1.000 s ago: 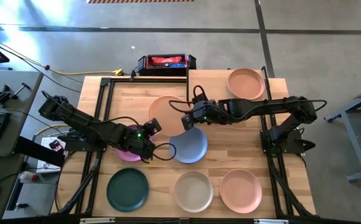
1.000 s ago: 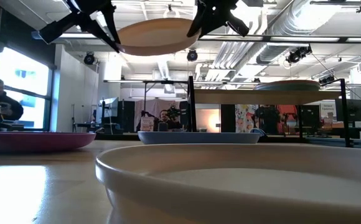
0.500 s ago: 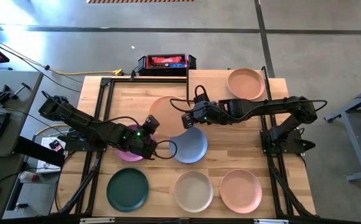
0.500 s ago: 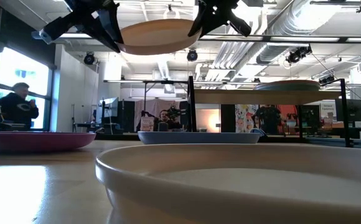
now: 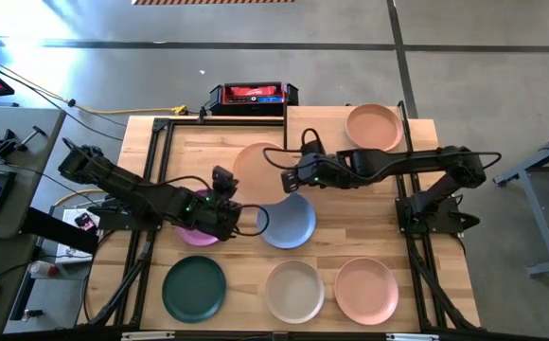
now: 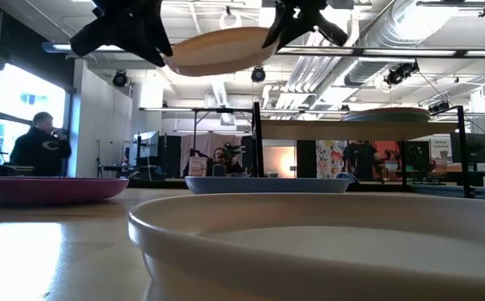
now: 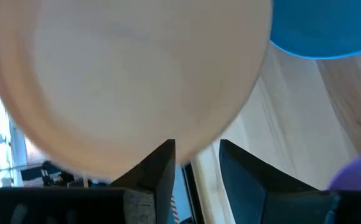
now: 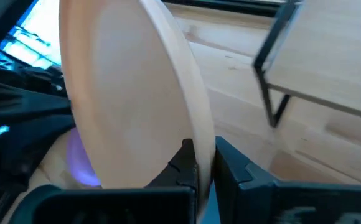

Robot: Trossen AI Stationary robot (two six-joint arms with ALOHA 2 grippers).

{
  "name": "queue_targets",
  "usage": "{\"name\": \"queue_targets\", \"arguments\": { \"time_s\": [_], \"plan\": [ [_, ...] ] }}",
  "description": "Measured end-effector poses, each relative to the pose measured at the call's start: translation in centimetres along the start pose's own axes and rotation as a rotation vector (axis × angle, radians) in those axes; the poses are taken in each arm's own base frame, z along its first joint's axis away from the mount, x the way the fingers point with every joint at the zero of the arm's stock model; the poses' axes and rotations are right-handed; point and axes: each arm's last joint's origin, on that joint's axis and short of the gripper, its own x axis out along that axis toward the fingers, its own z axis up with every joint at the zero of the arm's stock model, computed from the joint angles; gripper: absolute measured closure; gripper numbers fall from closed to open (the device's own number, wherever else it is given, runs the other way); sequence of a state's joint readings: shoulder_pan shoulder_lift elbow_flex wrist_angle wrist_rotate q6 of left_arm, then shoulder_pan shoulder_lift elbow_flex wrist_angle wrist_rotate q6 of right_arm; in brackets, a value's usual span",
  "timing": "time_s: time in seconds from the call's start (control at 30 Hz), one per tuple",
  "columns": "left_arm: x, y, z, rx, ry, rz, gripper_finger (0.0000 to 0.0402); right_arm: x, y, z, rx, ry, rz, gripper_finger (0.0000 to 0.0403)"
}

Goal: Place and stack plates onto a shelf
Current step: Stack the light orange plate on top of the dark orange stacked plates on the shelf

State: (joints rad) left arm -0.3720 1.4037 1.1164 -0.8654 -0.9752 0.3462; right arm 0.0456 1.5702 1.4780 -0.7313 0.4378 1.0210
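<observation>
A beige plate (image 5: 256,163) hangs in the air over the table's middle, between my two grippers. My right gripper (image 5: 292,180) is shut on its right rim. My left gripper (image 5: 225,182) stands open at the plate's left rim, with its fingers (image 7: 165,163) on either side of the edge. The shelf (image 5: 416,137) stands at the far right and bears a peach plate (image 5: 374,126). On the table lie a purple plate (image 5: 195,231), a blue plate (image 5: 289,223), a dark green plate (image 5: 194,288), a cream plate (image 5: 294,290) and a pink plate (image 5: 365,289). My right gripper pinches the beige plate's rim (image 8: 196,127) between its two fingers, on the plate's right side. It comes slanting down from the table's right. The plate is lifted clear, nearly level, its left side a little lower (image 6: 171,60). My left gripper is open around the opposite rim (image 7: 187,148); whether a finger touches it, I cannot tell.
A black and red box (image 5: 253,95) sits beyond the table's far edge. Black frame rails (image 5: 156,161) run along the table's left part. The shelf's thin black legs (image 6: 257,142) stand behind the blue plate. People show in the room beyond.
My left gripper has opened at the beige plate's left rim and rolled about its own axis, staying in place. The plate remains aloft in my right gripper and has tipped slightly, left side down.
</observation>
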Motion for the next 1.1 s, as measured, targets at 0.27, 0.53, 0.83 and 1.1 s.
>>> {"name": "queue_targets", "arguments": {
  "time_s": [0.27,0.53,0.83,1.1],
  "plan": [
    [-1.1,1.0,-0.7,-0.072,-0.002,0.103,0.0279,-3.6,-3.0,1.3,0.070,-0.018,-0.131,0.0400],
    [-1.7,2.3,-1.7,-0.191,-0.018,0.125,0.0281,-9.2,-8.3,3.5,0.201,-0.044,-0.276,0.0400],
    [-0.2,3.5,-2.5,-0.323,0.044,0.141,0.0282,-15.3,-14.4,4.6,0.368,-0.171,-0.414,0.0400],
    [1.3,4.4,-3.2,-0.368,0.089,0.086,0.0282,-17.9,-18.9,3.0,0.518,-0.306,-0.443,0.0400]
  ]
}}
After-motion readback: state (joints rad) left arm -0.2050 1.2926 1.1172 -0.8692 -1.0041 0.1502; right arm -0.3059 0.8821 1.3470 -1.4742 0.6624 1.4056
